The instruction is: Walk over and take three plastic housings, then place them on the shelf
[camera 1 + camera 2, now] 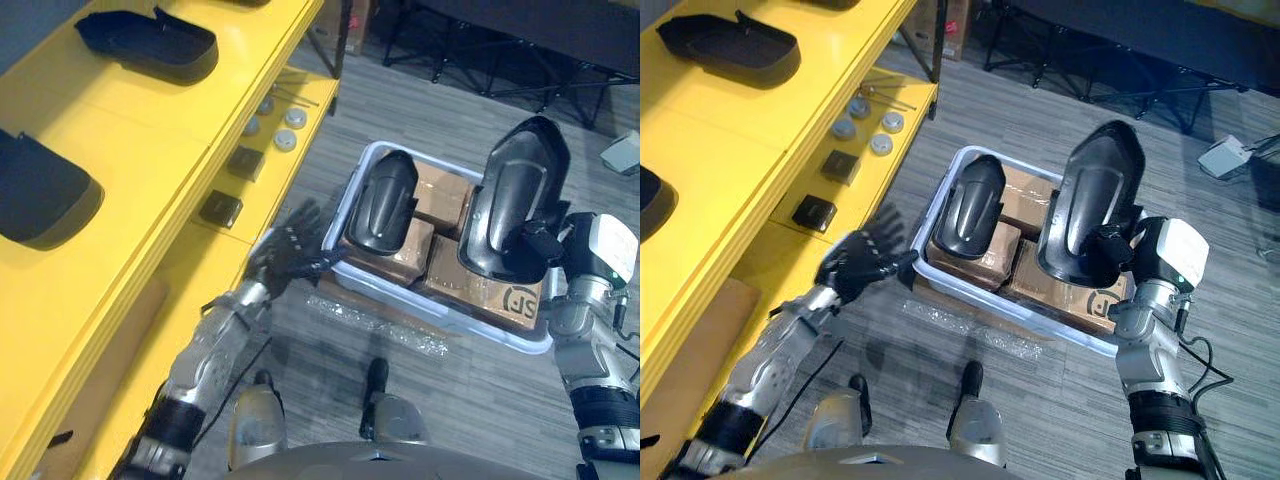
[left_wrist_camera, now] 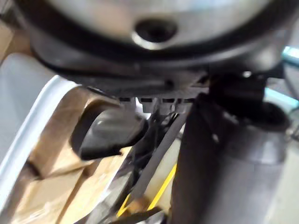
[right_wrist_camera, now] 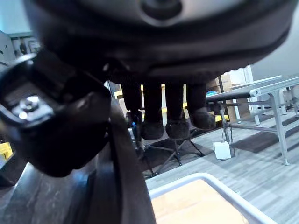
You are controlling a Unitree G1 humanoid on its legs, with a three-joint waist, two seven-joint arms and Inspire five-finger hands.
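Gripping a black housing (image 1: 1090, 200) over the bin (image 1: 962, 155): right robot hand (image 1: 1118, 248), 3 o'clock; left robot hand (image 1: 855, 262), fingers spread, 9 o'clock.

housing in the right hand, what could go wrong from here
The right hand grips the upright housing near its lower end, so it might tip or slip.
It hangs over the bin; a drop could hit the second housing.
The open left hand by the bin's corner could bump it.
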